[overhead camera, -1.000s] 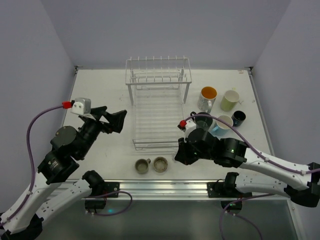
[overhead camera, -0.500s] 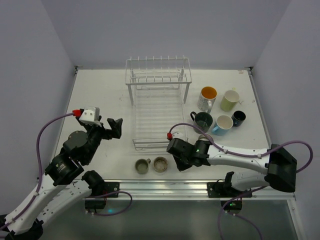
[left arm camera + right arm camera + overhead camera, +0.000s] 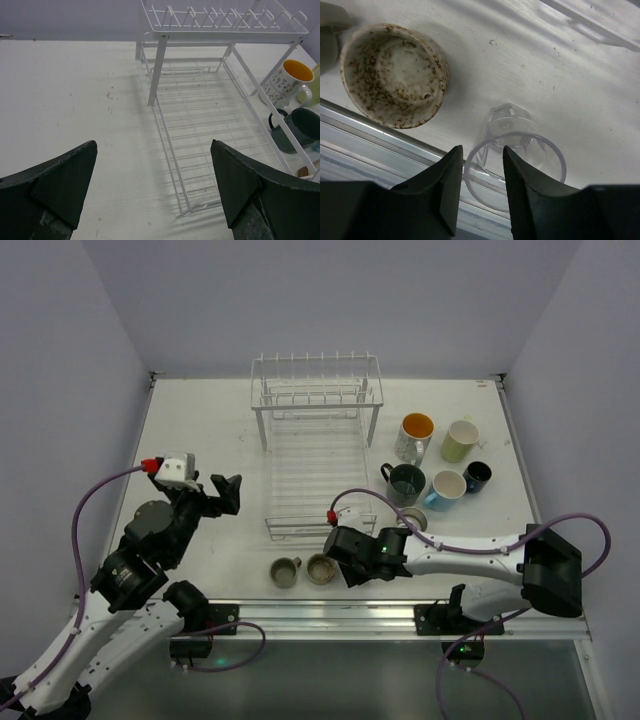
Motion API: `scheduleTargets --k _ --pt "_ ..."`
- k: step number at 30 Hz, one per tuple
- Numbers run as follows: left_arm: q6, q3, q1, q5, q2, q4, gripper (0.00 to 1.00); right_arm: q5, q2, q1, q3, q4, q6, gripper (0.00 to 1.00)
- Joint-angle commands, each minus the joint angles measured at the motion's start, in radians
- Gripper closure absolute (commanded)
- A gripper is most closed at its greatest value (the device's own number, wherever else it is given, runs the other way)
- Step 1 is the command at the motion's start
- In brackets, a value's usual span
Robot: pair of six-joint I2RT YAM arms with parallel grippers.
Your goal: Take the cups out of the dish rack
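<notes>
Fingers on the right [image 3: 442, 190] straddle the clear glass [image 3: 512, 122] rim, three o'clock of the speckled cup [image 3: 395, 75]. Left fingers [image 3: 60, 180] gape wide.

A clear faceted glass [image 3: 516, 142] stands upright, its rim wall between the right gripper's [image 3: 481, 152] fingers. In the wrist view, a speckled tan cup [image 3: 395, 75] sits upright just left of them. A small olive cup [image 3: 286, 572] stands beside it. The white wire two-tier dish rack [image 3: 315, 455] stands beyond the gripper.
</notes>
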Motion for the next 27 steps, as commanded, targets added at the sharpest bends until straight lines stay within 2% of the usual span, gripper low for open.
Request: scheduleTargets --k 1,5,7,8,12,17,22,27 --pt "0.020 -0.009 0.012 0.004 0.009 0.023 0.00 0.058 -0.021 0.013 0.046 -0.001 0.027 0.58" --pt "0.009 -0.007 0.013 -0.023 0.013 0.018 0.00 0.065 -0.112 0.014 0.072 -0.027 0.020 0.34" --pt "0.008 -0.003 0.016 -0.026 0.016 0.018 0.00 0.069 -0.153 0.017 0.087 -0.052 0.016 0.26" --pt "0.008 -0.003 0.018 -0.025 0.016 0.022 0.00 0.072 -0.176 0.019 0.106 -0.058 0.008 0.18" --pt "0.012 0.028 0.016 -0.010 0.029 0.021 0.00 0.132 -0.373 0.019 0.161 -0.063 -0.035 0.01" --pt "0.014 0.173 0.018 0.087 0.060 0.030 0.00 0.383 -0.642 0.019 0.216 0.066 -0.177 0.01" --pt "0.046 0.389 0.018 0.104 0.115 0.039 0.00 0.433 -0.923 0.019 0.218 0.276 -0.370 0.01" --pt "0.087 0.476 0.016 0.107 0.126 0.121 0.00 0.495 -1.032 0.019 0.250 0.385 -0.452 0.01"
